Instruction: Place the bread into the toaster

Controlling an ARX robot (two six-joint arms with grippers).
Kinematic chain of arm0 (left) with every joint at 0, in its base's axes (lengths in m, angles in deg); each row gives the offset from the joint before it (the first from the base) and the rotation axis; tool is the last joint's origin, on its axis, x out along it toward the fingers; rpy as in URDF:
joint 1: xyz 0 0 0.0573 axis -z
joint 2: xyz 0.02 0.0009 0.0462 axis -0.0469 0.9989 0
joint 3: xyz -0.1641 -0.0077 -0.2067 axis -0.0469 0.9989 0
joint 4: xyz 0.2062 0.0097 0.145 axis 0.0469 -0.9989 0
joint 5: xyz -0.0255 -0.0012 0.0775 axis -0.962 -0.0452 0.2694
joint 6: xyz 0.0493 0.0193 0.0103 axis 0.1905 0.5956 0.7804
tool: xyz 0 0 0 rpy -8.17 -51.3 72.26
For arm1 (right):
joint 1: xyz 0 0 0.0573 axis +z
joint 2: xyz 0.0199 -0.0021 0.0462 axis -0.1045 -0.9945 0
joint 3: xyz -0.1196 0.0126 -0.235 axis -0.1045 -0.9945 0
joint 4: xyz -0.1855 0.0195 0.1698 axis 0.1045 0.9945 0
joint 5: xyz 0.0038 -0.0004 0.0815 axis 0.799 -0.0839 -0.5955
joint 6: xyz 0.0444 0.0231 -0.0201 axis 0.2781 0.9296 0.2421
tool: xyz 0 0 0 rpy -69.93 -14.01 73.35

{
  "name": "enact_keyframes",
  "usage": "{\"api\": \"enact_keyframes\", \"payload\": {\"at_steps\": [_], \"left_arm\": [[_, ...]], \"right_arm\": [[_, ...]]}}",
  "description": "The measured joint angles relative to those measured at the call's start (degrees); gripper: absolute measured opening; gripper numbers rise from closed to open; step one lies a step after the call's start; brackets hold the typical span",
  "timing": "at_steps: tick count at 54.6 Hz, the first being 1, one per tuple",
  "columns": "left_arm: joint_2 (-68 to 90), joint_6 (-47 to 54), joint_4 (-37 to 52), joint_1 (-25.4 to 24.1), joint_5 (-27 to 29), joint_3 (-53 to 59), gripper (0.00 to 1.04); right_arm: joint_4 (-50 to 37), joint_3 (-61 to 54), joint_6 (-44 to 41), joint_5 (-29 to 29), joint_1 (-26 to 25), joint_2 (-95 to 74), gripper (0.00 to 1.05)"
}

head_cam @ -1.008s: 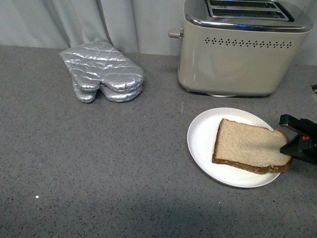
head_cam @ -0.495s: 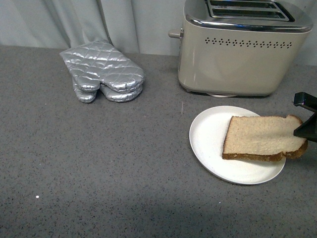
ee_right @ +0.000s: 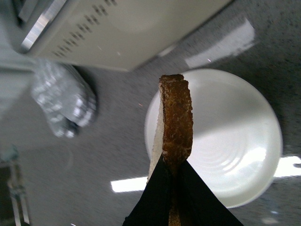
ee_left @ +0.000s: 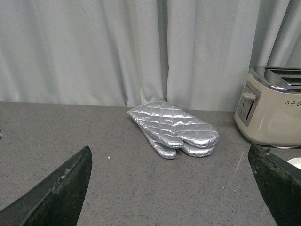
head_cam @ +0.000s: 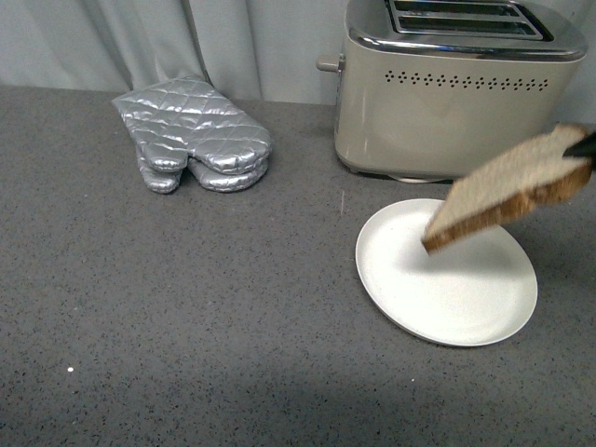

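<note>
I see the flat slice of light brown wholemeal bread (head_cam: 507, 191) with its darker crust held in the air and tilted, its lower corner over the round white plate (head_cam: 438, 303). My right gripper (ee_right: 175, 165) has its black jaws clamped on one crust edge of the slice. The large beige two-slot toaster (head_cam: 438, 112) with a chrome top stands just behind the plate on the grey speckled table (head_cam: 186, 307). A silver quilted oven mitt (head_cam: 197, 135) lies well off to the left of the toaster. My left gripper (ee_left: 169, 155) hovers over the table with its jaws spread wide, holding nothing.
</note>
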Motion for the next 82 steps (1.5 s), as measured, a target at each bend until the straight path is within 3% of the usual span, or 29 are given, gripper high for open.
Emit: {"api": "enact_keyframes", "payload": {"at_steps": [14, 20, 23, 36, 50, 82], "left_arm": [[0.0, 0.0, 0.0, 0.0, 0.0, 0.0, 0.98], [0.0, 0.0, 0.0, 0.0, 0.0, 0.0, 0.98], [0.0, 0.0, 0.0, 0.0, 0.0, 0.0, 0.98], [0.0, 0.0, 0.0, 0.0, 0.0, 0.0, 0.98], [0.0, 0.0, 0.0, 0.0, 0.0, 0.0, 0.98], [0.0, 0.0, 0.0, 0.0, 0.0, 0.0, 0.98]], "right_arm": [[0.6, 8.1, 23.3, 14.3, 5.6, 7.7, 0.01], [1.0, 11.8, 28.5, 20.6, 7.7, 7.3, 0.01], [0.9, 14.8, 32.6, 26.6, 9.2, 6.4, 0.01], [7.2, 22.1, 39.7, 35.1, 11.8, 1.6, 0.01], [11.2, 27.3, 43.3, 37.9, 13.5, -4.3, 0.01], [20.3, 37.2, 46.1, 36.7, 13.4, -12.8, 0.01]]}}
